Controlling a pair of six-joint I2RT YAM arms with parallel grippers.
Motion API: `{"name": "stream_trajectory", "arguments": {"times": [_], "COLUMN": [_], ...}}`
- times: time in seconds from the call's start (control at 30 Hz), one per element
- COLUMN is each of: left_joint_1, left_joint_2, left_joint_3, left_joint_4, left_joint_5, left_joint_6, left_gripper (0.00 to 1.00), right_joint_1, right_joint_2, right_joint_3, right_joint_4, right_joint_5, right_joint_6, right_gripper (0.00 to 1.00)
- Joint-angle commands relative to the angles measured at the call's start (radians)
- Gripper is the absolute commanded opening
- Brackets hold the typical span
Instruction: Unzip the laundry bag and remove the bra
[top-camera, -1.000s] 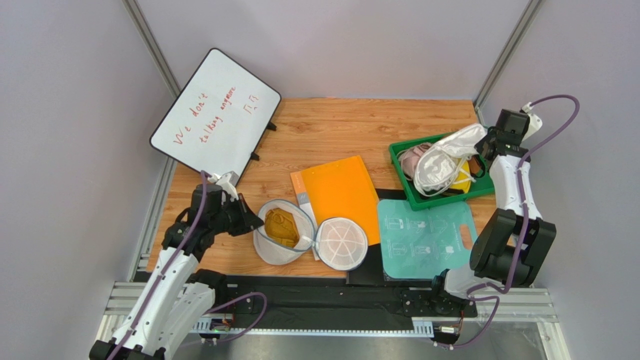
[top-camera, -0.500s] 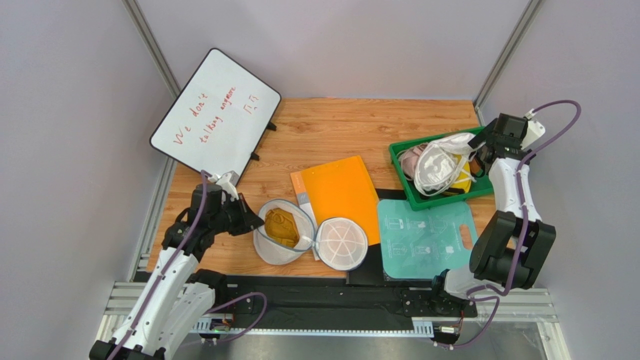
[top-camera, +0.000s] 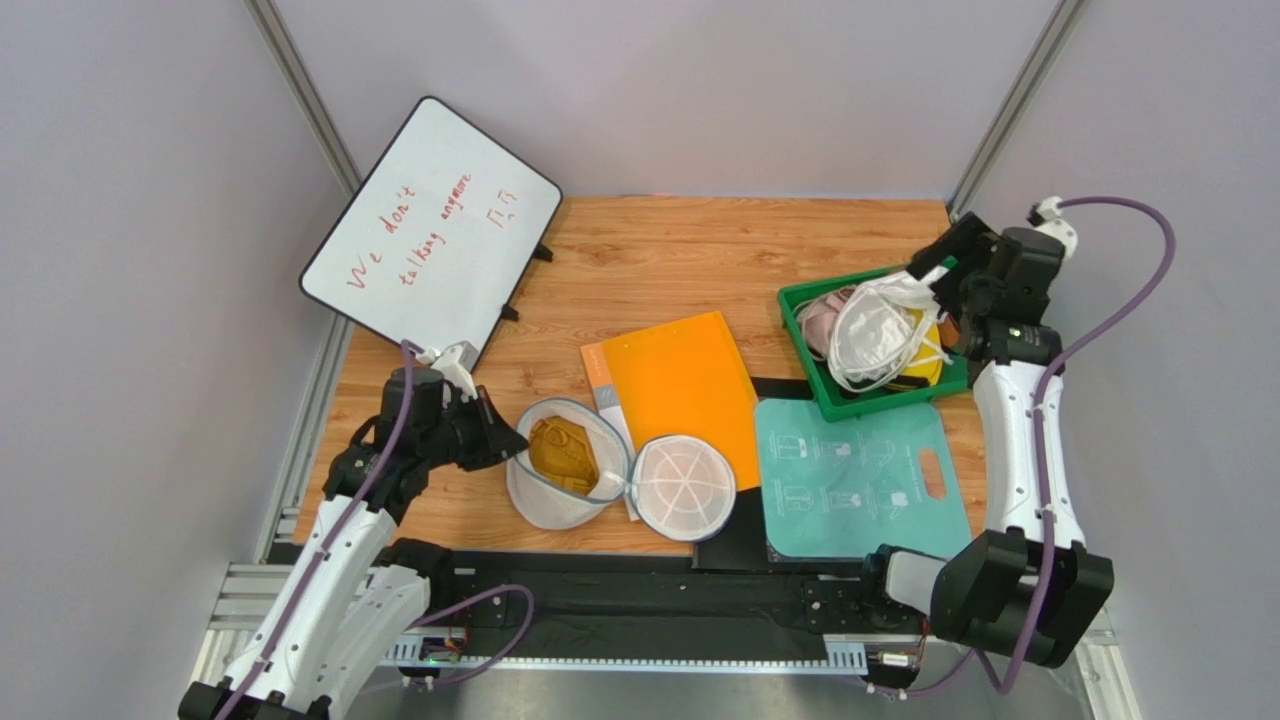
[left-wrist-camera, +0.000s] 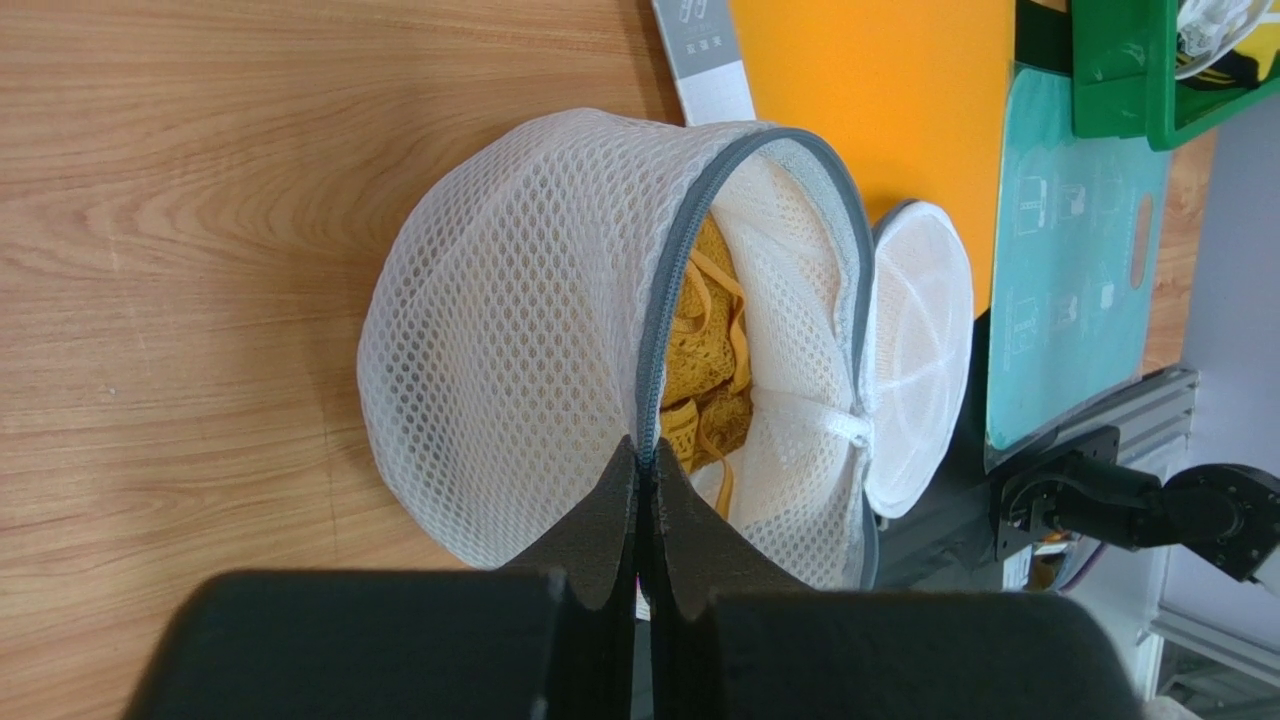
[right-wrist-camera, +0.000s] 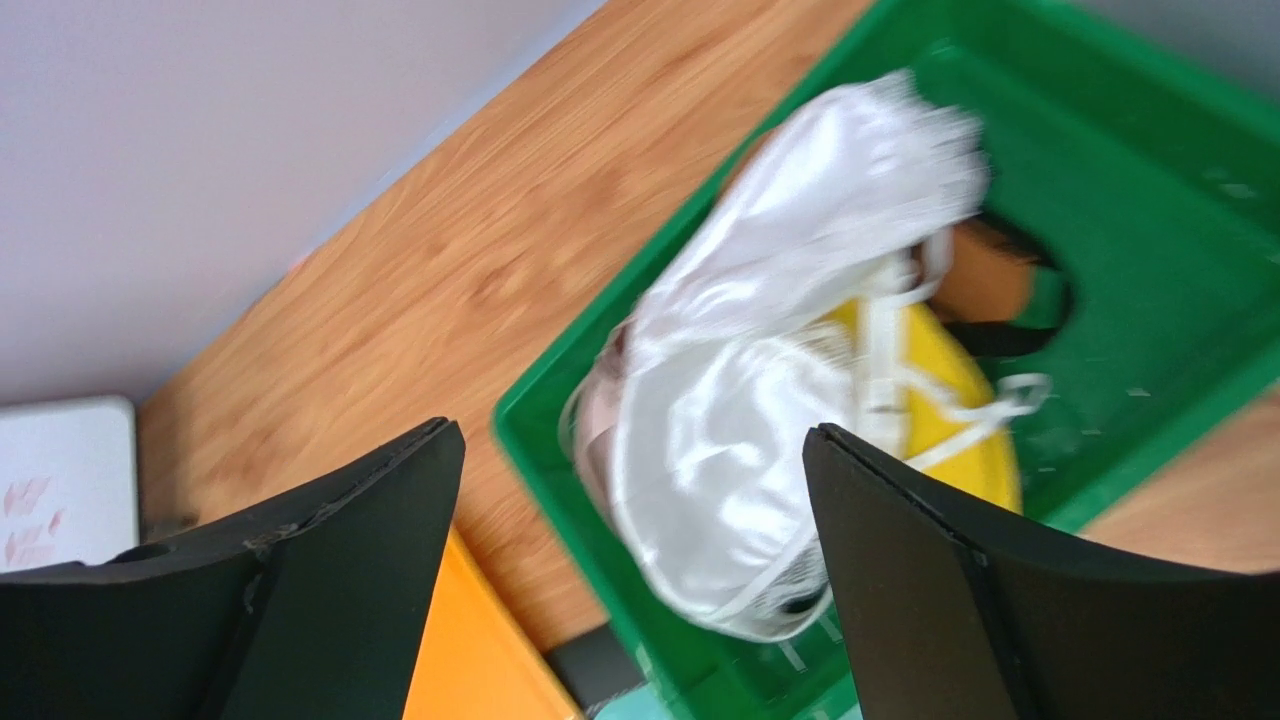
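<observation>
The white mesh laundry bag lies unzipped near the table's front, its round lid folded out flat to the right. The mustard-brown bra sits inside the open mouth. My left gripper is shut on the bag's dark zipper rim at its left side. The left wrist view shows the bag, the bra and the lid, with the left gripper pinching the rim. My right gripper hangs open above the green bin, holding nothing; the right gripper is over a white garment.
The green bin holds the white garment, a yellow piece and a pale pink one. An orange board and a teal mat lie mid-table. A whiteboard leans at the back left.
My right gripper opened and let go of the white garment, which dropped into the green bin; the right arm then lifted and drew back. The left arm has not moved.
</observation>
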Motion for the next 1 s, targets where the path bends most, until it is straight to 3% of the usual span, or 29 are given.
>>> {"name": "stream_trajectory", "arguments": {"times": [0.0,0.33,0.53,0.7,0.97], "left_joint_1": [0.004,0.004,0.004,0.004,0.004], "left_joint_2": [-0.011,-0.012,-0.012,-0.012,-0.008], "left_joint_3": [0.021,0.018,0.016,0.016,0.016], "left_joint_4": [0.030,0.033,0.034,0.034,0.034], "left_joint_5": [0.020,0.014,0.014,0.016,0.017], "left_joint_6": [0.012,0.009,0.009,0.009,0.009], "left_gripper": [0.00,0.00,0.00,0.00,0.00], "right_joint_1": [0.184,0.787,1.052,1.195,1.294], "right_joint_2": [-0.016,0.129,0.302,0.365,0.415], "right_joint_3": [0.000,0.019,0.111,0.160,0.142], "right_joint_4": [0.039,0.121,0.163,0.174,0.209], "right_joint_5": [-0.090,-0.076,-0.169,-0.174,-0.232], "right_joint_6": [0.000,0.057,0.081,0.083,0.106], "right_gripper": [0.90,0.89,0.89,0.87,0.82]}}
